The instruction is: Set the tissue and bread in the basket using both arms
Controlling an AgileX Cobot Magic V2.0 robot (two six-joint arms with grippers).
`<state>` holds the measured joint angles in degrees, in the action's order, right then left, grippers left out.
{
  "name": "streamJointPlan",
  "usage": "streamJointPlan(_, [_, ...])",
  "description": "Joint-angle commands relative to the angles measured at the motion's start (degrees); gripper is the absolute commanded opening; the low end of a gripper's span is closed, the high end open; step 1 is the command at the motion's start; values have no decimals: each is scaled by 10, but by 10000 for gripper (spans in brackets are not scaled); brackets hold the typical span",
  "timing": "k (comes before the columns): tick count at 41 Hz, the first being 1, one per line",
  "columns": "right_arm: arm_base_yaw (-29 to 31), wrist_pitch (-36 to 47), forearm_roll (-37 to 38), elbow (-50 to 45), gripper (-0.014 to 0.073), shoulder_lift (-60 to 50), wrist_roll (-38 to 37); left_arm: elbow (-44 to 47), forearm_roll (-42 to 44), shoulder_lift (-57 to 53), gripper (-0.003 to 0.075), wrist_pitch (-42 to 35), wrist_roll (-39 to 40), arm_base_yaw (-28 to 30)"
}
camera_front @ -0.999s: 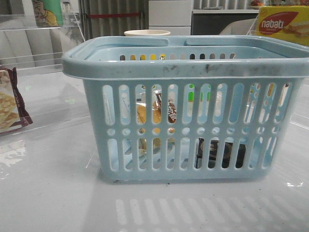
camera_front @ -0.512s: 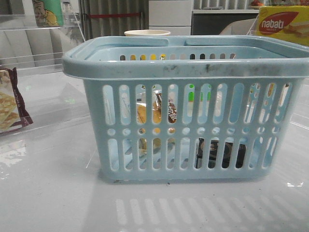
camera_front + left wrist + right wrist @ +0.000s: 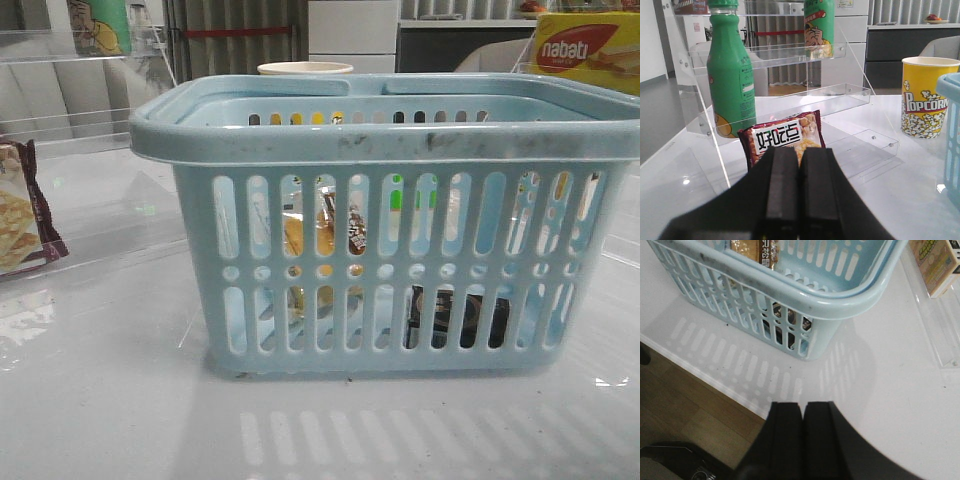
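Bread [image 3: 335,228] & tissue [image 3: 458,316] lie in basket [image 3: 390,135], apart from both tools: left tool [image 3: 799,187], right tool [image 3: 801,437] pressed together, empty, w/ right over counter [image 3: 900,390] edge.

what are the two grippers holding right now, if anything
Nothing. The left gripper and right gripper are both shut and empty; the bread and tissue lie in the basket.

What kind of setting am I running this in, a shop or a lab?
Likely a lab mock-up of a small shop, inside an office-like room. Clear acrylic shelves hold green drink bottles, with a snack packet, popcorn cup and Nabati box around a light-blue basket on a white table.
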<state>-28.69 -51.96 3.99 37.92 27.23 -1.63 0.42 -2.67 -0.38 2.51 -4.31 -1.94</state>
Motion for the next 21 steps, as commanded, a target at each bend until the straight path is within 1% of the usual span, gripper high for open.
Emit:
streamJointPlan(1, [5,62,21,-1,55,-22,6,-1,-1,-9,91,-50,5,-2])
streamJointPlan(7, [87,173,26,-61,55,-86,6,-1,-1,-9,91,-50,5,-2])
streamJointPlan(14, [207,335,24,-175,55,-179,6,-1,-1,-9,91,-50,5,-2])
streamJointPlan(17, [242,389,24,-222,55,-210,6,-1,-1,-9,91,-50,5,-2])
streamJointPlan(21, [273,451,24,-287,55,-244,6,-1,-1,-9,91,-50,5,-2])
